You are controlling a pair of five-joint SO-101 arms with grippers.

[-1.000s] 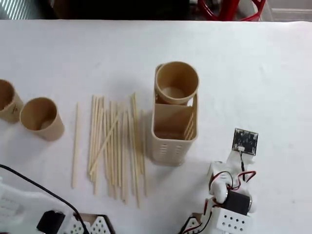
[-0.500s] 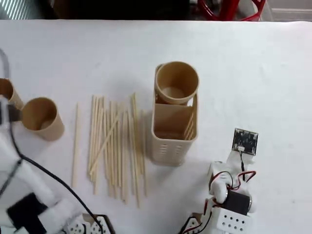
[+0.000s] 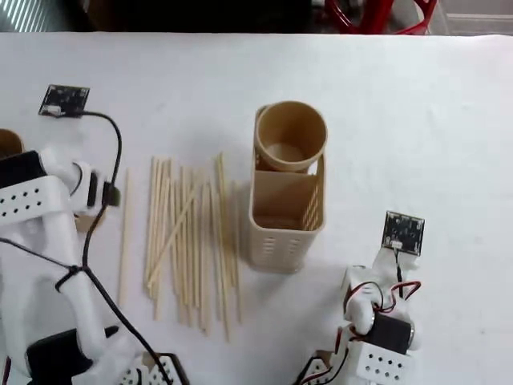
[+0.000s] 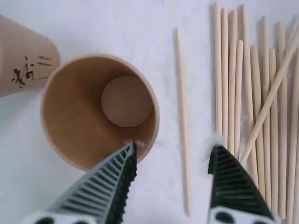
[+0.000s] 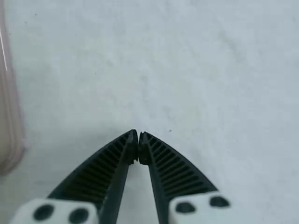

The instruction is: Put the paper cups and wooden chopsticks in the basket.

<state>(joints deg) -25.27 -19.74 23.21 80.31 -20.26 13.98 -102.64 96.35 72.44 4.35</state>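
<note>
On a white counter (image 3: 417, 120), seen from above, a cream plastic basket (image 3: 276, 245) with slotted walls and two compartments stands upright near the middle. One brown paper cup (image 3: 288, 136) sits upright in the basket's far compartment. The near compartment holds no cup or stick.

Beside the basket, on its left, a loose spread of pale wooden chopsticks (image 3: 188, 241) lies flat on the counter. Most are roughly parallel, and a few cross the others at a slant. A single wooden chopstick (image 3: 123, 241) lies apart from the spread, farther left.

Over the left edge of the counter, the white left arm (image 3: 40, 192) reaches above two more cups. Its wrist camera shows the left pincer (image 4: 173, 149) released and spread wide. One black ribbed finger (image 4: 124, 170) is at the rim of an upright open brown paper cup (image 4: 100, 109). The other finger hangs beyond the single chopstick, at the edge of the spread. A second brown paper cup with dark print (image 4: 23, 60) is just beside the first.

Near the basket's right side, the right arm (image 3: 377, 313) rests low. The right pincer (image 5: 138, 140) is clenched with nothing in it, its tips meeting above bare counter.
</note>
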